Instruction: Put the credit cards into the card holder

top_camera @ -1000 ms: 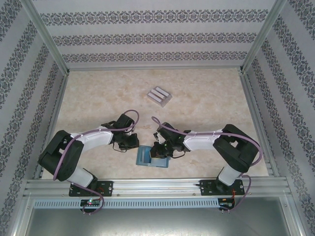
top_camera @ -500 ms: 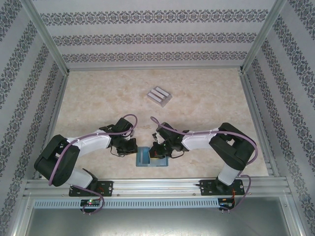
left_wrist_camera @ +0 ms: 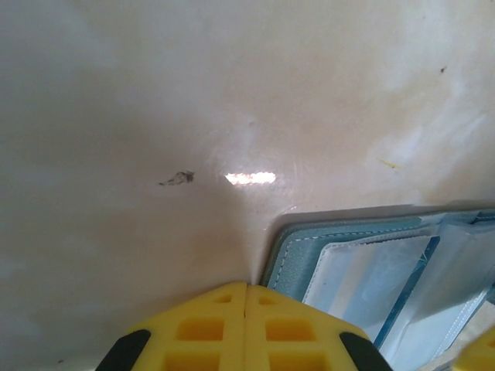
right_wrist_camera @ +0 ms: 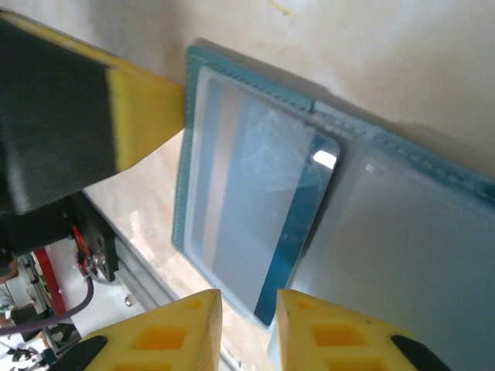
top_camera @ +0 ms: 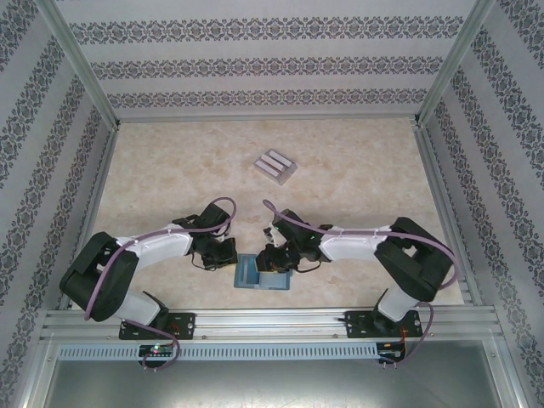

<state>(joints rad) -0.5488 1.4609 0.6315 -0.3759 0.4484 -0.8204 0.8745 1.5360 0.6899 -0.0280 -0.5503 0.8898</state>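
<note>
My left gripper [left_wrist_camera: 246, 292], pressed together, touches the open card holder [left_wrist_camera: 371, 255] on the counter [left_wrist_camera: 155, 116]; my right gripper [right_wrist_camera: 249, 309] (slightly spread) hovers over a credit card [right_wrist_camera: 247, 209] tucked in its pocket.

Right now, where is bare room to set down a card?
Bare table lies left and right of the credit cards. Crowded: the near middle, where left arm and right arm meet at the card holder.

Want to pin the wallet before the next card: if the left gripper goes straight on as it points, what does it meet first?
Probably bare table, just beside the corner of the card holder; the shut left gripper points past its edge. Depth is unclear.
</note>
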